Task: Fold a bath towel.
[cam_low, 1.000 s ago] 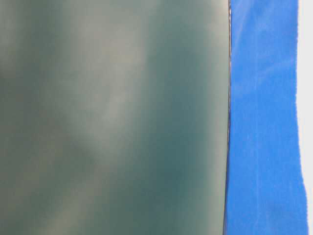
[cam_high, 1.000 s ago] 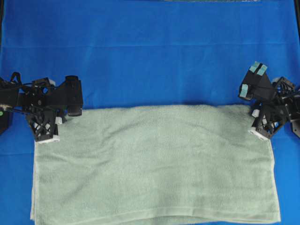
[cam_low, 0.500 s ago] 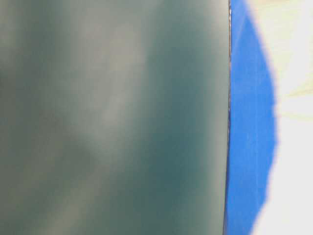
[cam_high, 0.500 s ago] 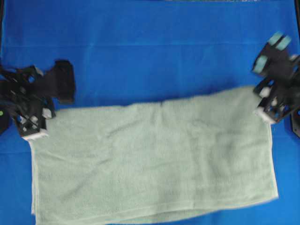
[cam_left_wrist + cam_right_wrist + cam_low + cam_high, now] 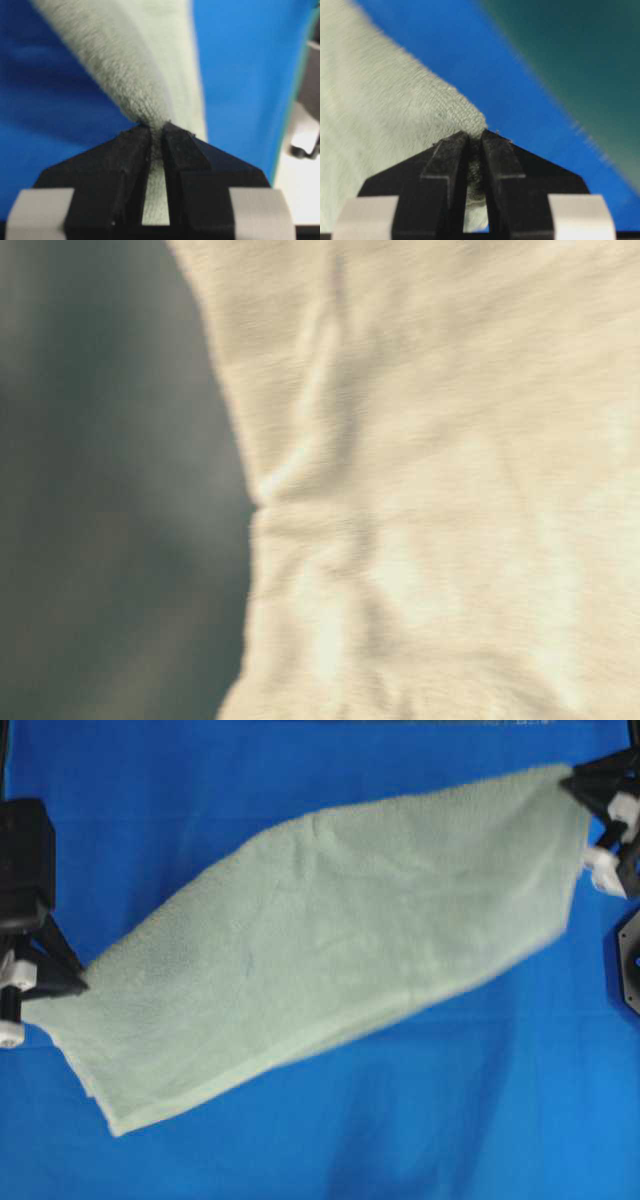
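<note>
This looks like a robotics lab set up for recording trials, not a home. In the overhead view a bright blue cloth covers the whole counter edge to edge, a plain backdrop with no furniture or household things around it. Black robot arm hardware with white printed parts enters at the left edge and the right edge of the frame. Cameras ride on both wrists, looking along black jaws. At the right edge of the left wrist view, a pale bare surface shows beyond the cloth.
</note>
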